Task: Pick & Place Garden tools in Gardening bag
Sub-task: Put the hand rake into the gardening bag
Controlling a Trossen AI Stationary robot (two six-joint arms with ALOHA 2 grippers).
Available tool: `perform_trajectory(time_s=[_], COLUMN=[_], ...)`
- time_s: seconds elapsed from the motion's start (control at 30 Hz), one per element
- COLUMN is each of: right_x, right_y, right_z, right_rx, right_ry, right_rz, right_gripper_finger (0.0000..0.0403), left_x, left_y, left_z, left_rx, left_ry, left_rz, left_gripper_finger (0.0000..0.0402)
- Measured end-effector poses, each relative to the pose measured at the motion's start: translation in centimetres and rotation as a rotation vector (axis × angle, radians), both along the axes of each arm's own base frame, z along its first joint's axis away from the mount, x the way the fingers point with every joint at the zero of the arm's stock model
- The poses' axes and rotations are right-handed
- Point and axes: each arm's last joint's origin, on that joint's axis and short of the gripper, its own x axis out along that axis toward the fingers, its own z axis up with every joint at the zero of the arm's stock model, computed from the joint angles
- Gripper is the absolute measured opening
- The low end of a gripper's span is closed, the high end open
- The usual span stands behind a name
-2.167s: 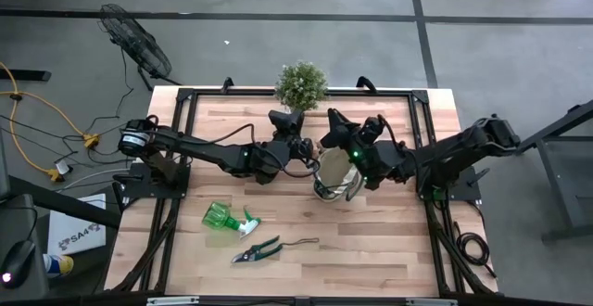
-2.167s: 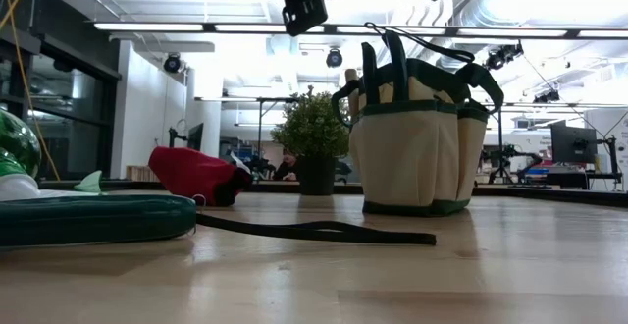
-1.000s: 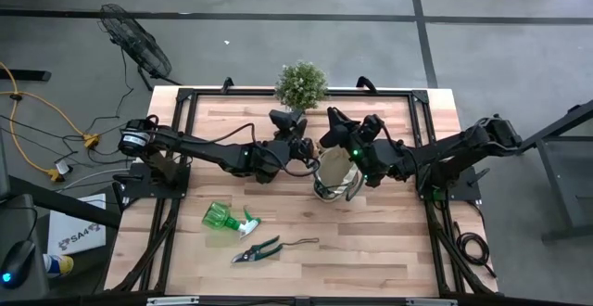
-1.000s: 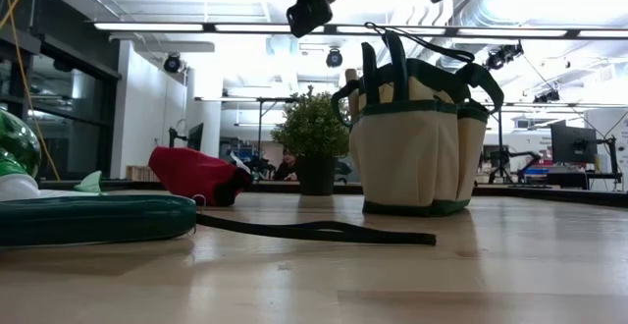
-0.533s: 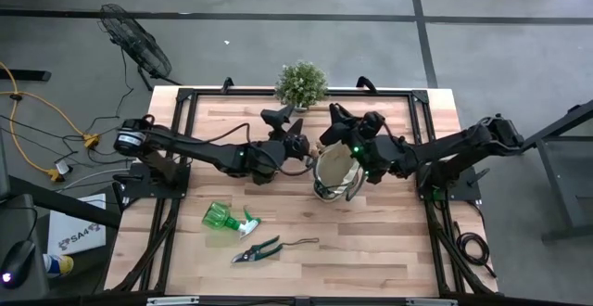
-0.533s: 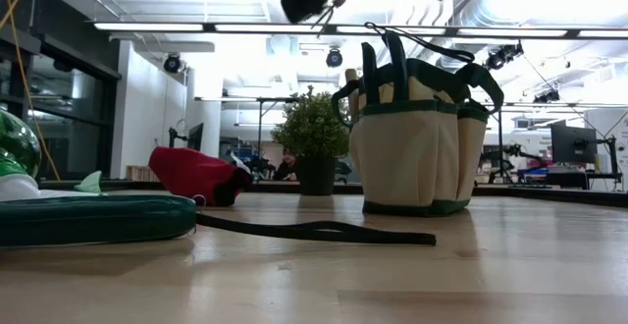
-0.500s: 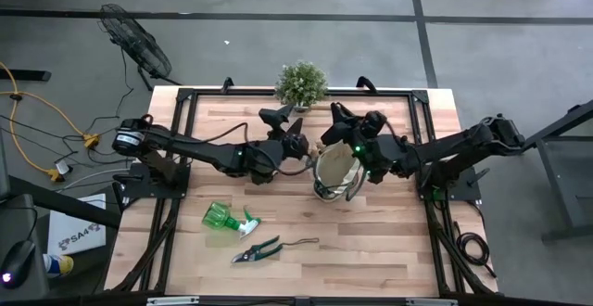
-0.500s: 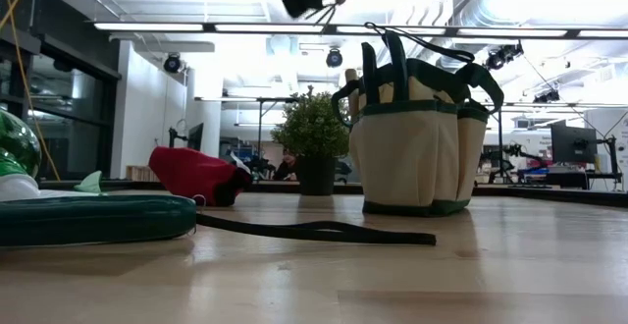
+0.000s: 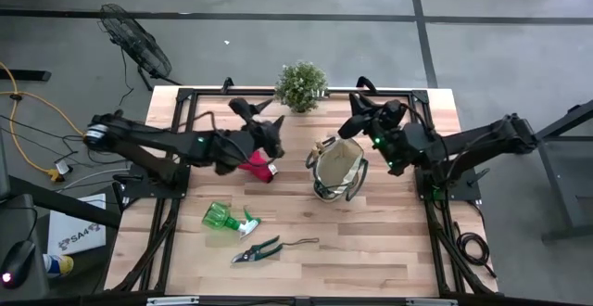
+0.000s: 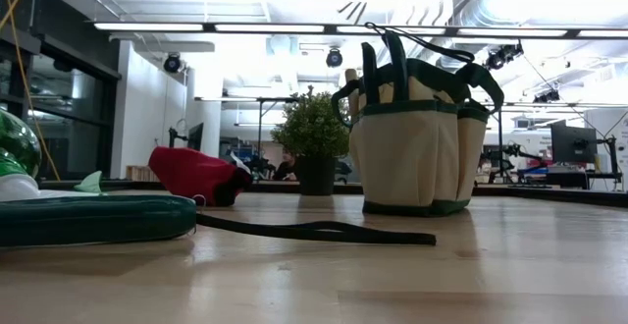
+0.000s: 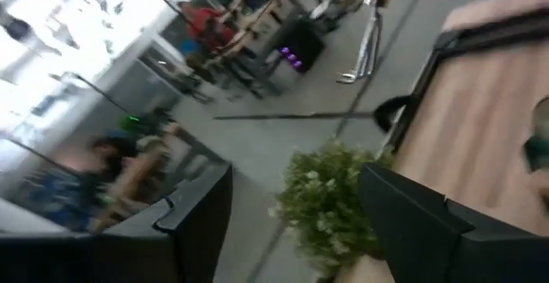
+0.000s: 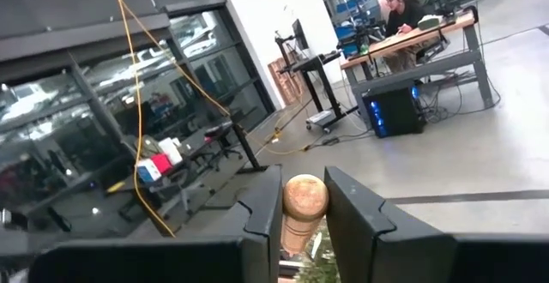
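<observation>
The gardening bag (image 9: pixel 338 169) (image 10: pixel 417 137) stands upright on its base at the table's middle. My right gripper (image 9: pixel 356 122) hovers above the bag's far right side, shut on a wooden-handled tool (image 12: pixel 304 204). My left gripper (image 9: pixel 275 128) is open with nothing between its fingers, raised over the red glove (image 9: pixel 258 164) (image 10: pixel 196 175), which lies on the table left of the bag. A green spray bottle (image 9: pixel 223 218) and green-handled pruners (image 9: pixel 258 248) lie near the front left. My right gripper pinches the tool's wooden handle near its rounded free end (image 12: pixel 304 199) between its two fingers, which lie across the handle. The fingers come in about level from the table's right side. The tool is lifted clear; its metal shaft (image 11: pixel 364 36) hangs below the handle.
A bushy potted plant (image 9: pixel 301 84) (image 11: pixel 330 199) stands at the table's far edge, between the two grippers. A dark strap (image 10: pixel 314 231) trails from the pruners across the front of the table. Bare wood lies right of the bag and along the front right.
My two grippers, close together above the bag a second ago, have parted. My left gripper has drawn back toward the table's left edge, risen and rolled, uncovering the red glove. My right gripper has risen and shifted toward the far right with the tool.
</observation>
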Motion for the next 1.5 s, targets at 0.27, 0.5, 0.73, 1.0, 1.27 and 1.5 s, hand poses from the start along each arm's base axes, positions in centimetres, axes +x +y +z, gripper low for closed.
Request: perform_trajectory(time_s=[0.27, 0.5, 0.73, 1.0, 1.27, 1.5], right_x=[-2.1, -3.5, -4.5, -5.6, -7.6, -8.7], right_y=[-0.4, -0.6, -0.7, -0.9, -1.0, -0.9], right_z=[0.9, 1.2, 1.5, 1.1, 0.6, 0.7], right_rx=[-0.023, -0.039, -0.047, -0.011, 0.064, 0.073], right_ry=[0.056, 0.106, 0.119, 0.146, 0.180, 0.198], right_rz=[0.061, 0.104, 0.146, 0.231, 0.367, 0.541], right_gripper_finger=[0.0058, 0.0058, 0.0058, 0.0058, 0.0058, 0.0058], left_x=[-4.8, -8.3, -11.3, -14.8, -16.6, -17.5], left_y=[0.7, 1.3, 1.8, 2.3, 2.3, 2.1], left_z=[0.3, 0.0, -0.1, -2.5, -6.6, -10.7], left_rx=[-0.203, -0.339, -0.433, -0.568, -0.707, -0.809], left_ry=[-0.047, -0.046, -0.107, -0.266, -0.466, -0.643], left_rz=[-0.005, 0.039, 0.063, 0.028, -0.154, -0.373], left_gripper_finger=[0.0207, 0.0149, 0.0047, 0.0006, 0.0001, 0.0001])
